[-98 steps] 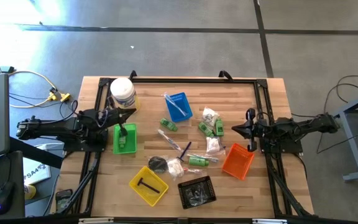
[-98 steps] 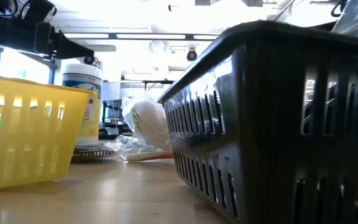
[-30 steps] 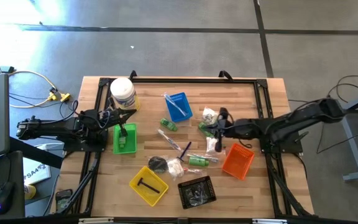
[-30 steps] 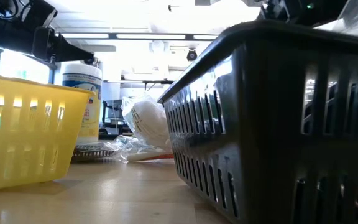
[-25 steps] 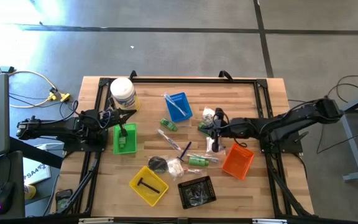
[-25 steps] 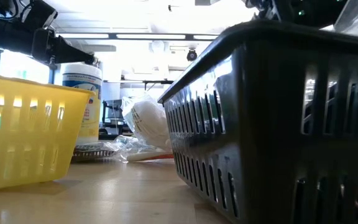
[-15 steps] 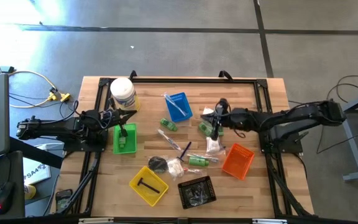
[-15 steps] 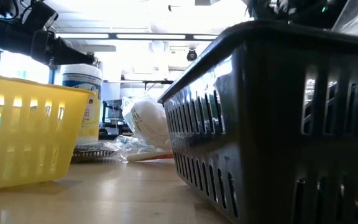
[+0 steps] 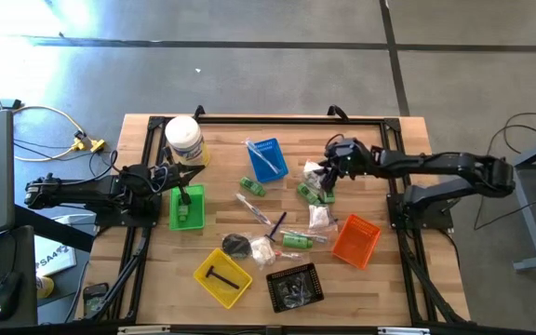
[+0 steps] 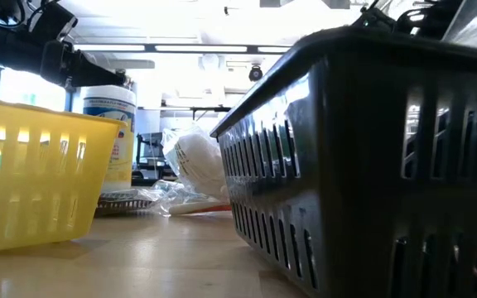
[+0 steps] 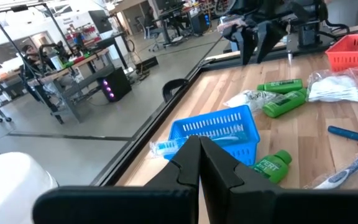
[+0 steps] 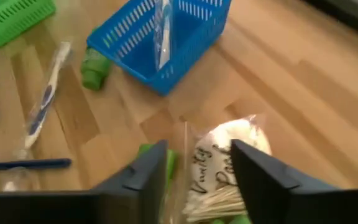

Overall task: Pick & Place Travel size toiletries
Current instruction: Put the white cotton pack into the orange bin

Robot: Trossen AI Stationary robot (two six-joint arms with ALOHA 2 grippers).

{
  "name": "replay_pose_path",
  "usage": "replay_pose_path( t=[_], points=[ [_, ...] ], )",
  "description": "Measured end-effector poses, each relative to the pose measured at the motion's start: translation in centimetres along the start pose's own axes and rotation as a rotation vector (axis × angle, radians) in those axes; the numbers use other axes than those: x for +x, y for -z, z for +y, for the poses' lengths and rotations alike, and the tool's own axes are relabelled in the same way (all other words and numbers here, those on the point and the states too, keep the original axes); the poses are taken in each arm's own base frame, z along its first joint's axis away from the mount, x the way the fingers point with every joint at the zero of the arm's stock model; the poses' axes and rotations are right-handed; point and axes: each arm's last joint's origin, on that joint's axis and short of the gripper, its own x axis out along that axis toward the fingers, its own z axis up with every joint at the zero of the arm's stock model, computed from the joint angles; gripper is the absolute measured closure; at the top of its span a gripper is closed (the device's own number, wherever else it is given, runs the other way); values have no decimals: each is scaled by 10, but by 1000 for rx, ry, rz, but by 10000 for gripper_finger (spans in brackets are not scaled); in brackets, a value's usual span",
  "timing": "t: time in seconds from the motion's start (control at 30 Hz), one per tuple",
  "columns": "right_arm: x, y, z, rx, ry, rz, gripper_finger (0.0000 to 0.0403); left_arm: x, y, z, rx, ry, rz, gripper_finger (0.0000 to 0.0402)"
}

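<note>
Heads up: the right gripper [image 9: 329,168] has swung out from its side of the table and now hangs over the white sachet [image 12: 229,163] near the table's far-middle, w/ fingers [image 12: 143,176] spread apart, sachet showing between them in the right wrist view. A sec ago those fingers were shut, so this reads as an approach to grab it. Not gripping yet afaict; can't tell if it's touching.

Left gripper [image 11: 199,163] hasn't moved, parked by the green tray [image 9: 186,207], fingers pressed together, nothing in them.

Containers:
- blue tray [image 9: 268,157]: one wrapped toothbrush [image 12: 161,30] lying in it
- green tray: a dark bit + a small green item, can't tell more
- yellow tray [image 9: 221,276]: one black T-piece [image 9: 218,275]
- black tray [image 9: 295,286]: some clear-wrapped bits, can't ID
- orange tray [image 9: 355,241]: looks bare from above
- white tub [image 9: 183,140] at the far left corner, lid on

Most toiletries are loose mid-table: green bottles [image 9: 253,186], toothbrushes, sachets. I'd say you're early in the sort. Watch the green bottle [image 12: 166,162] just beside the sachet: the near finger could catch it on closing.
</note>
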Motion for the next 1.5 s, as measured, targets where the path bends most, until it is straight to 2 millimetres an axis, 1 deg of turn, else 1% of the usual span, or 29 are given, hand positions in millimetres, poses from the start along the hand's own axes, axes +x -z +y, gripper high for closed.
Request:
replay_pose_path(
  t=[0.1,0.2,0.3,0.43,0.53,0.7,0.83,0.93,1.03,1.33,1.4,1.5],
  points=[
    [5,-3,-6,39,45,58,170,0,0,0,1,-1,-3,402],
    [17,-9,-8,41,74,121,148,0,-1,0,20,-3,-9,402],
    [34,-12,-10,9,81,188,145,0,-2,1,15,-7,-24,402],
    [53,-11,-11,6,16,267,145,0,-3,1,13,-9,-28,402],
    [63,-10,-10,-20,75,288,145,0,-3,1,15,-8,-25,402],
    [70,-8,-8,-82,191,325,145,0,-1,0,20,-4,-12,402],
    [71,-5,-9,-151,233,359,150,0,0,0,23,0,2,402],
    [71,-4,-6,-184,223,362,173,0,1,0,21,2,9,402],
    [71,-4,-2,-217,209,355,212,0,1,0,4,2,8,402],
    [72,-11,8,-272,169,265,377,0,1,0,3,2,8,402],
    [69,-15,10,-276,161,232,393,0,1,0,3,2,8,402],
    [63,-22,12,-271,150,171,396,0,1,0,3,2,7,402]
  ],
)
